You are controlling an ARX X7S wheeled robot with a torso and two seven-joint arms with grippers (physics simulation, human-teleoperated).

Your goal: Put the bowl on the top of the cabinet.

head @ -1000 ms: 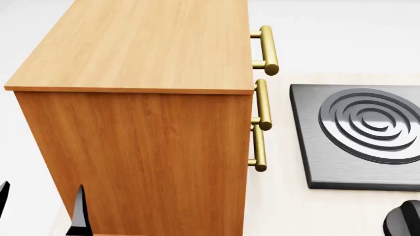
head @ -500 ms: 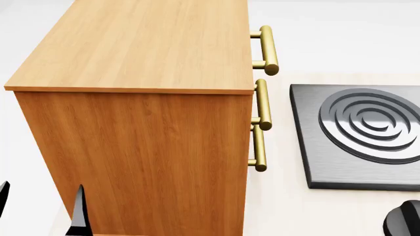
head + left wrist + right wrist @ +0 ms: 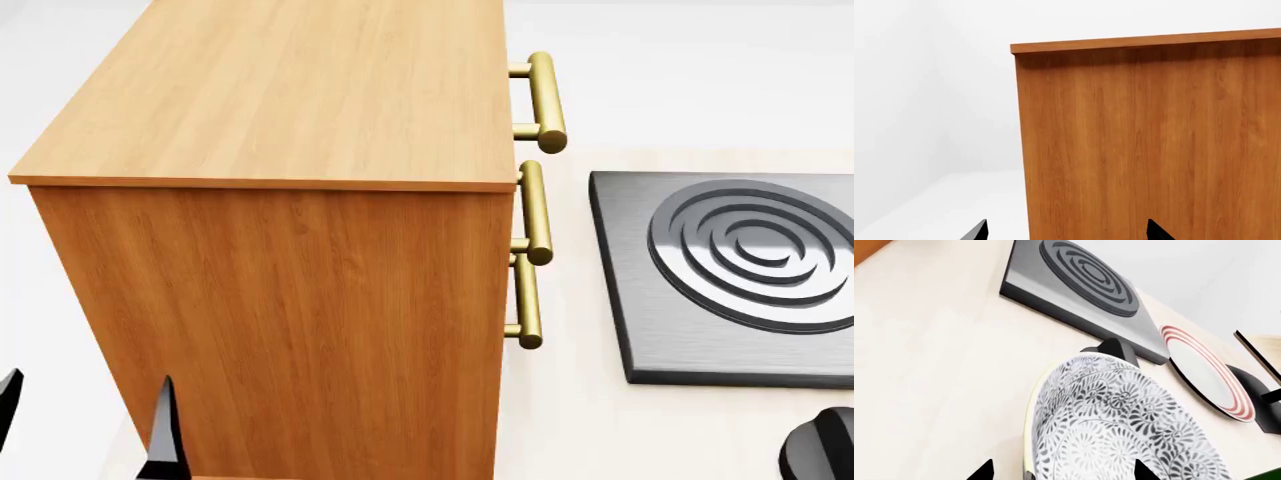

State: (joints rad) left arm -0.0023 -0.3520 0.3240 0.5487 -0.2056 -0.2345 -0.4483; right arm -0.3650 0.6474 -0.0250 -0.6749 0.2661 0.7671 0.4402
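- We see the patterned bowl [image 3: 1121, 435] only in the right wrist view, close to the camera, sitting on the pale tabletop [image 3: 927, 370] with its black floral inside facing the lens and its thin yellowish rim tipped toward us.
- The bowl is round, so it has no long axis; its opening looks tilted rather than level, though we cannot tell how far.
- Our right gripper [image 3: 1062, 472] shows only as two dark fingertips at the frame's edge, spread to either side of the bowl's near rim; we cannot tell whether they are touching it.
- Behind the bowl a small dark knob-like part [image 3: 1111, 349] pokes out, and beyond it lies the dark stove plate [image 3: 1081, 287] with ringed grooves.
- Beside the stove plate a white plate with red rings [image 3: 1204, 370] leans on a dark stand [image 3: 1254, 390].
- In the head view the cabinet [image 3: 280, 290] fills the left and centre, its lighter flat top [image 3: 294, 90] bare and its brass bar handles [image 3: 534, 200] facing the stove plate.
- Our left gripper [image 3: 1066, 231] hangs just beside the cabinet's side wall, fingertips spread apart with nothing between them.
- The tall cabinet wall stands between the tabletop and the cabinet's top.
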